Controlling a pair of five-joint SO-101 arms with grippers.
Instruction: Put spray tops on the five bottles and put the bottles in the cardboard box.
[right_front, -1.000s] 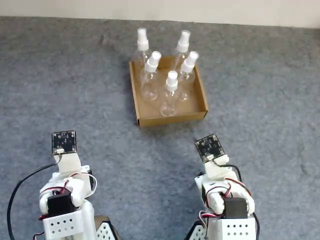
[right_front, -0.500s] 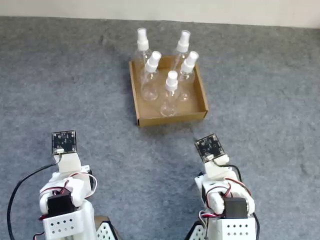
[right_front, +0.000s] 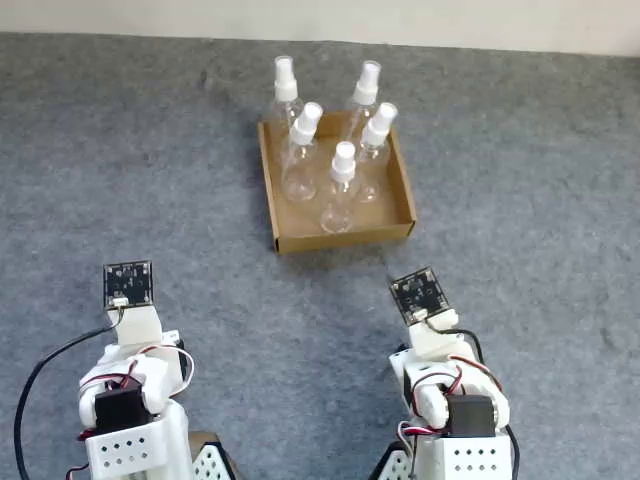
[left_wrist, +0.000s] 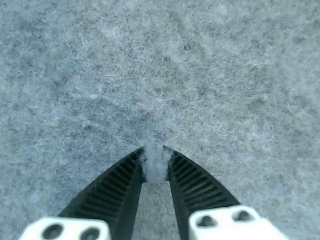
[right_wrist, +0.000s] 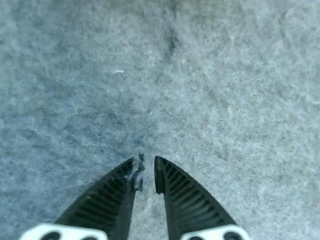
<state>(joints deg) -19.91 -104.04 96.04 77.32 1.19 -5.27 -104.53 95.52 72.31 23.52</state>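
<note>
Several clear bottles stand upright in the cardboard box (right_front: 345, 238) at the far middle of the table, each with a white spray top. One bottle (right_front: 340, 185) is nearest the front wall, and another bottle (right_front: 286, 92) stands at the back left corner. Both arms sit folded at the near edge, well short of the box. My left gripper (left_wrist: 155, 152) is shut over bare grey carpet with nothing between its fingers. My right gripper (right_wrist: 147, 162) is shut too, also holding nothing.
Grey carpet (right_front: 150, 170) covers the whole table. The left arm's base (right_front: 130, 400) and the right arm's base (right_front: 450, 410) stand at the near edge. Open carpet lies between the arms and the box.
</note>
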